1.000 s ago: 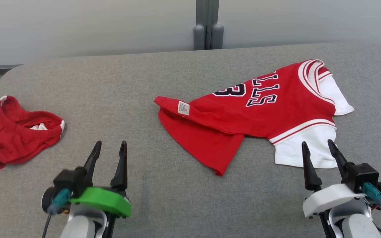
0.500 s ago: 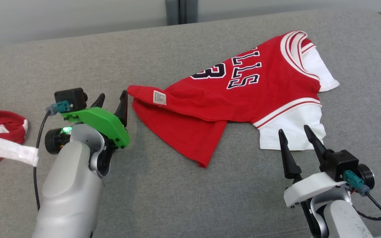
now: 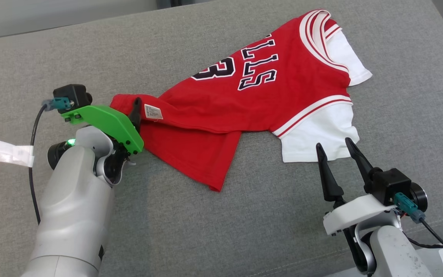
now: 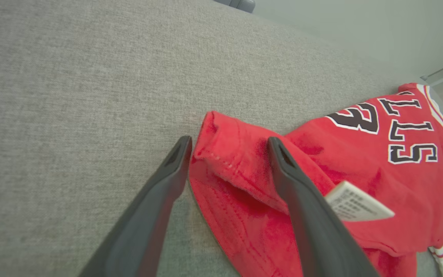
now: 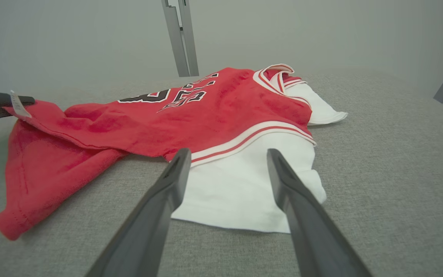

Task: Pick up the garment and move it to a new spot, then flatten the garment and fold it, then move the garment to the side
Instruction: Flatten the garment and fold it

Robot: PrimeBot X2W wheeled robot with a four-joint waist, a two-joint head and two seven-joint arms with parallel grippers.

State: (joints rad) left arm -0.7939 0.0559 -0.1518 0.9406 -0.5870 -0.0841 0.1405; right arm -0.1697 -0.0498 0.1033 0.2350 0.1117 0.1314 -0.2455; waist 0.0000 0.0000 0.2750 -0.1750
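red-and-white jersey (image 3: pixel 260 104), grey cushion (image 3: pixel 206 231)

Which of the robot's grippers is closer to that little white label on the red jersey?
Left. The left gripper straddles the jersey corner by the label; the right gripper is off by the white sleeve.

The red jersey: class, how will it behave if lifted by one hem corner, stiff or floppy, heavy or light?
Probably floppy: the jersey lies creased and folded over itself, so it should droop from the left gripper. Likely light, as the cloth looks thin. It may drag on the grey surface.
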